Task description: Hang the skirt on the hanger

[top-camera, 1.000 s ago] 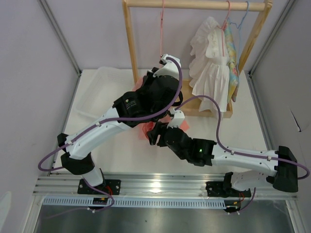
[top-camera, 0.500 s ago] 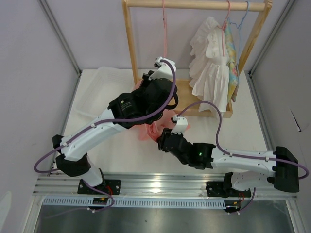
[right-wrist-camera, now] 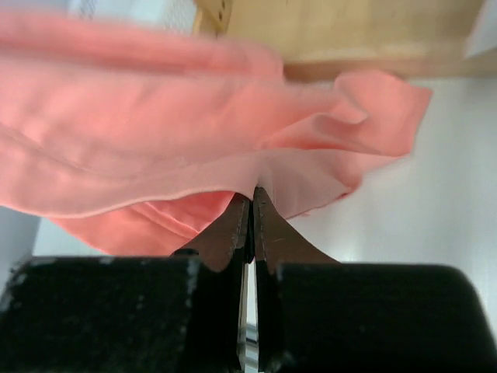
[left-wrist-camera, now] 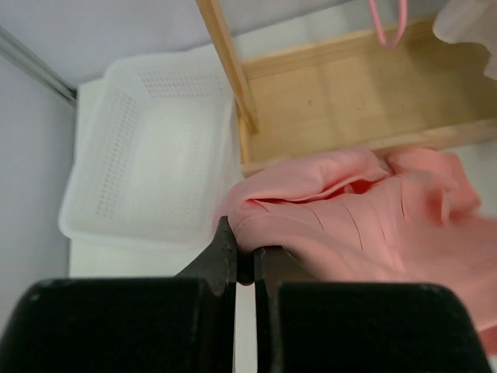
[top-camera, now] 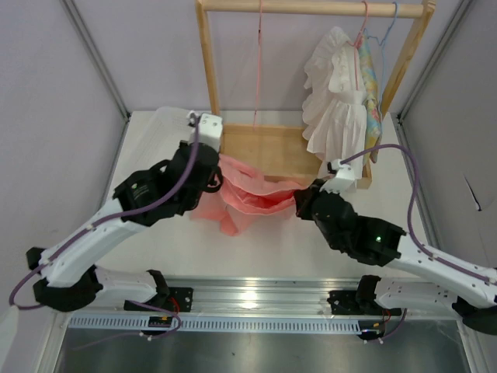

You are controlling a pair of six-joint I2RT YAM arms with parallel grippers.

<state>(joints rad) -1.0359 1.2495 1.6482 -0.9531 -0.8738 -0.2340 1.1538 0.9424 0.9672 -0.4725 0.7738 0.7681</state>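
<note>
The salmon-pink skirt (top-camera: 256, 194) hangs stretched between my two grippers, just in front of the wooden rack's base. My left gripper (left-wrist-camera: 245, 241) is shut on the skirt's (left-wrist-camera: 365, 225) left edge; from above it sits at the cloth's left end (top-camera: 216, 174). My right gripper (right-wrist-camera: 252, 194) is shut on a fold of the skirt's (right-wrist-camera: 155, 140) upper edge, at its right end (top-camera: 302, 201) in the top view. The thin pink hanger (top-camera: 257, 74) hangs empty from the rack's rod, above and behind the skirt; only its bottom loop (left-wrist-camera: 388, 23) shows in the left wrist view.
The wooden rack (top-camera: 208, 70) stands at the back on a flat base (top-camera: 272, 144). On its right hang a white ruffled garment (top-camera: 334, 101), a pastel patterned garment (top-camera: 371, 85) and a blue hanger (top-camera: 388, 31). A white perforated basket (left-wrist-camera: 147, 155) sits at the back left.
The right gripper has shut on the skirt and moved right. The left arm has drawn back left with its edge, spreading the skirt out between the two grippers.
</note>
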